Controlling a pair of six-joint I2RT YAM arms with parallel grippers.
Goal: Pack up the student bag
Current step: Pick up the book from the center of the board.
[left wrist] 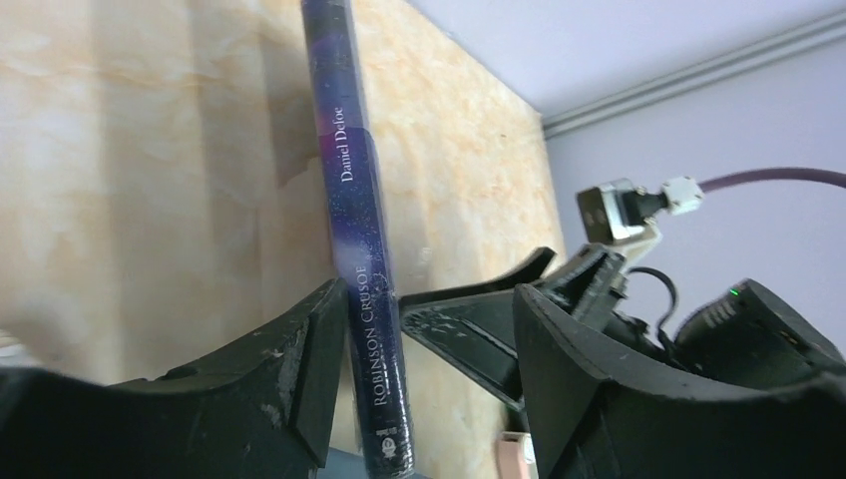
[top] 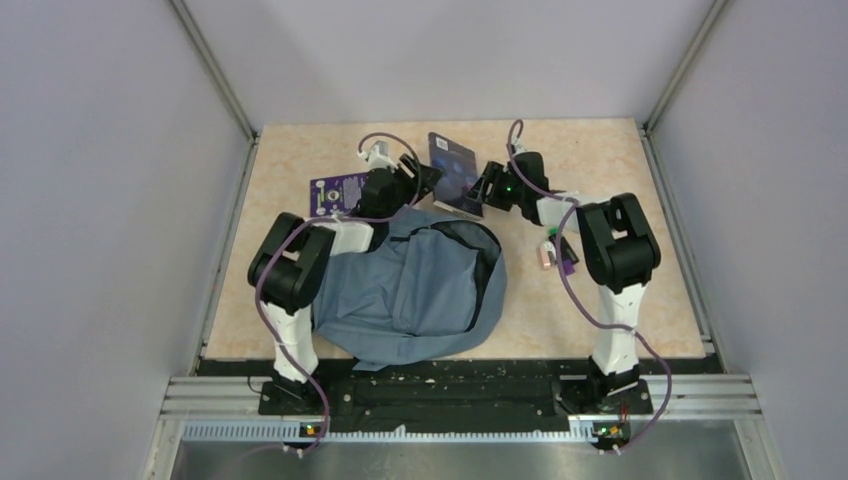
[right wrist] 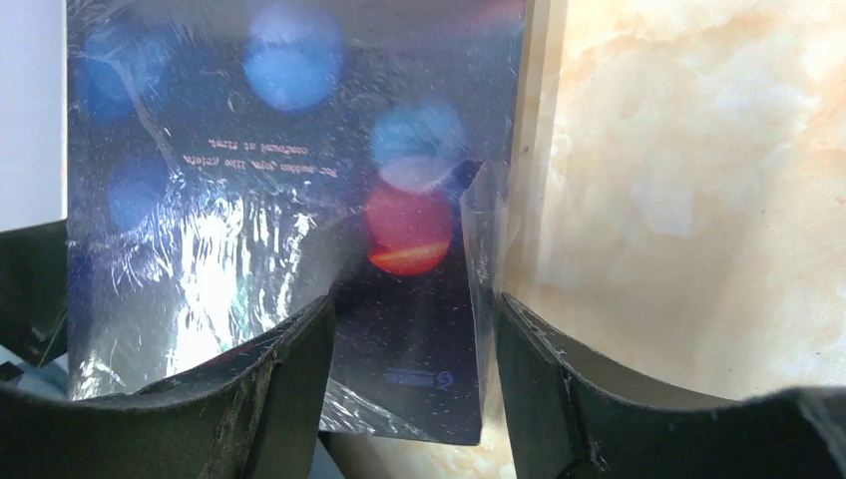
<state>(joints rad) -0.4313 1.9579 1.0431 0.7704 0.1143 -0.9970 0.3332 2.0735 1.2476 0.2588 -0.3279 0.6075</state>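
Observation:
The grey-blue student bag (top: 410,290) lies on the table between my arms, its dark opening (top: 480,250) at the far right. A dark blue plastic-wrapped book (top: 455,170), "Robinson Crusoe", stands on edge just beyond the opening. My left gripper (top: 425,180) is open with the book's spine (left wrist: 364,299) between its jaws, against one finger and apart from the other. My right gripper (top: 482,190) is open on the book's other side. In the right wrist view the book's cover (right wrist: 399,239) fills the gap of the right gripper (right wrist: 411,319).
A purple flat item (top: 335,193) lies on the table left of the left gripper. Small pink and purple items (top: 556,255) lie beside the right arm's elbow. Grey walls close in the table on three sides.

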